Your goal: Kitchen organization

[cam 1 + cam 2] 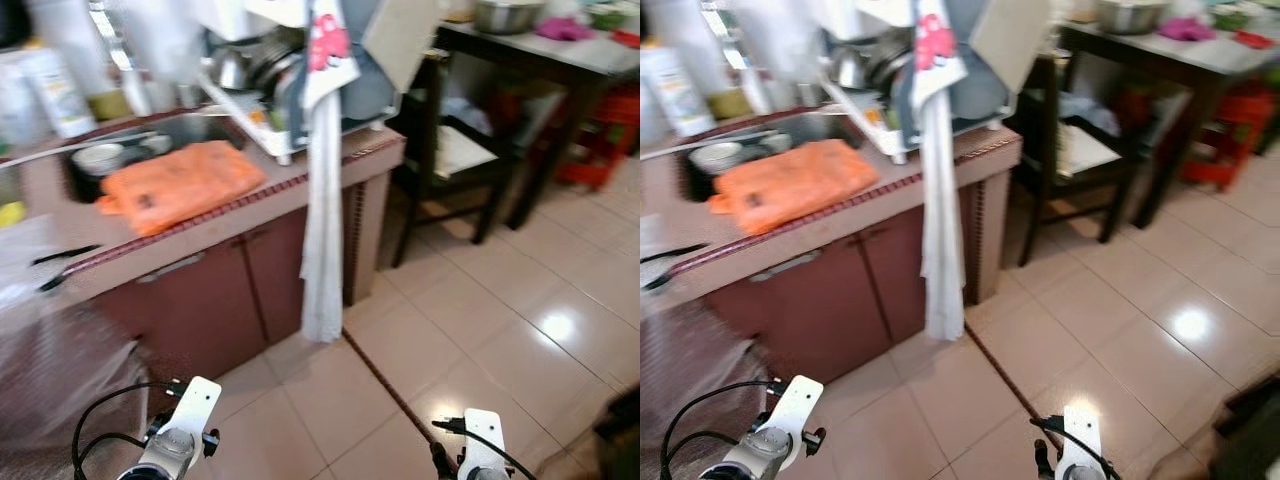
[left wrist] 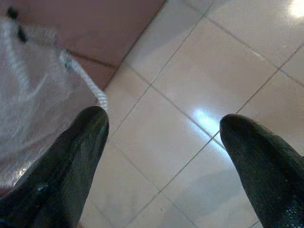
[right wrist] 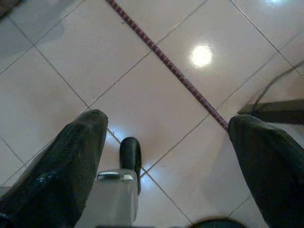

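Pale beige glossy floor tiles [image 1: 470,330], crossed by a dark red patterned inlay strip [image 3: 166,61]. Reddish-brown cabinet doors [image 1: 230,290] under a pinkish counter top [image 1: 200,235] edged with a dark red dotted band. Bright orange folded plastic bag [image 1: 180,182] on the counter. Long white cloth [image 1: 322,200] with a red-and-pink print at its top. Dark brown wooden table [image 1: 560,60]. Glossy black gripper fingers [image 2: 71,161].

An orange plastic bag [image 1: 790,183] lies on the reddish tabletop [image 1: 940,170] beside the sink [image 1: 750,140]. A white towel [image 1: 938,230] hangs over the tabletop's edge from the dish rack [image 1: 890,100] (crowded, blurred). Beyond stands a dark table [image 1: 1170,60].
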Controlling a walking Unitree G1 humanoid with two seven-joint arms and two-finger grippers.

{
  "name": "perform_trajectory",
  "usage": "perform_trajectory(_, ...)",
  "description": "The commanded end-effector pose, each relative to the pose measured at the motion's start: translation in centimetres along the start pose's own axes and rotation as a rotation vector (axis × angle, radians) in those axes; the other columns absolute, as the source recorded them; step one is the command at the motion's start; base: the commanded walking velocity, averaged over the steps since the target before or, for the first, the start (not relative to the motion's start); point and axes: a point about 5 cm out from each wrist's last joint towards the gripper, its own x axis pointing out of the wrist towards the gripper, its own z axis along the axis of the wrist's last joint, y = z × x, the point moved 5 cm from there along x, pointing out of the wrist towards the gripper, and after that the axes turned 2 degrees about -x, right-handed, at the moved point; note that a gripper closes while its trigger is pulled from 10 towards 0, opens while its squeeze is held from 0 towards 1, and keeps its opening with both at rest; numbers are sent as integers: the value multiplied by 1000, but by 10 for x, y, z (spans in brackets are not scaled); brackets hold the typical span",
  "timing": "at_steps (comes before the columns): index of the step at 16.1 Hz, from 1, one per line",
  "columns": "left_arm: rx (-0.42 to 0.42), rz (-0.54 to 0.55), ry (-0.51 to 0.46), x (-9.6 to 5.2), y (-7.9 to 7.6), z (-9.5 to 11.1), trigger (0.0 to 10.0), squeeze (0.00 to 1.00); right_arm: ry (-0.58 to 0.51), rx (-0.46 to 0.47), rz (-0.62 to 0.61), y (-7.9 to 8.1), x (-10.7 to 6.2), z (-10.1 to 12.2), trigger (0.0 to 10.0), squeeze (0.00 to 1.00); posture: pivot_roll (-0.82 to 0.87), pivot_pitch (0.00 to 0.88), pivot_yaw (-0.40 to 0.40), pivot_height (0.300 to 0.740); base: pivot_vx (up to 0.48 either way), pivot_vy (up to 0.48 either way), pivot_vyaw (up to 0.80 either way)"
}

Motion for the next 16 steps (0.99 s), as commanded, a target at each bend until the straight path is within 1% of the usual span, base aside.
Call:
perform_trajectory(1,-8,0,9,0,2,-4,10000,0,17,-6,2,2,-1,-7,10000,0,4,0,19,740,0,0,-731)
perform_trajectory(5,-11,0,9,0,2,-5,10000,0,17,-18,2,1,-2,-9,10000,0,4,0,14,740,0,0,0)
perform_trajectory(9,-7,1,6,0,3,-3,10000,0,8,-33,4,0,-1,-5,10000,0,7,0,10,740,0,0,0)
perform_trajectory(13,-2,2,1,0,3,-1,10000,0,-2,-42,12,6,1,2,10000,0,8,0,6,740,0,0,0)
perform_trajectory(16,1,3,1,0,3,-1,10000,0,-2,-46,13,6,1,2,10000,0,7,0,7,740,0,0,0)
